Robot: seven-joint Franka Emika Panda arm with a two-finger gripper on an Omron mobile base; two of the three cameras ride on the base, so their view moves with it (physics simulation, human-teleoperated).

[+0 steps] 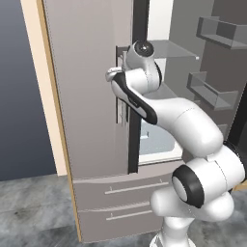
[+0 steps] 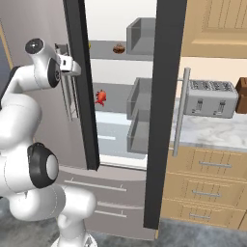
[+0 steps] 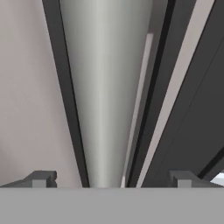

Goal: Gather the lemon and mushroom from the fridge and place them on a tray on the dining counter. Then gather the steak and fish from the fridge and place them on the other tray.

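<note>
The fridge is standing with its left door closed and its right door swung wide, showing the lit shelves inside. The pincer is sitting at the long vertical bar handle of the closed left door, its two fingertips spread wide apart on either side of the bar and gripping nothing; in the hand view the bar is running up between them. In the right base view a small brown roundish thing is lying on an upper shelf and a red item is resting on the shelf below, both too small to identify. Beside the fridge a silver toaster is sitting on the marble counter above tan drawers.
</note>
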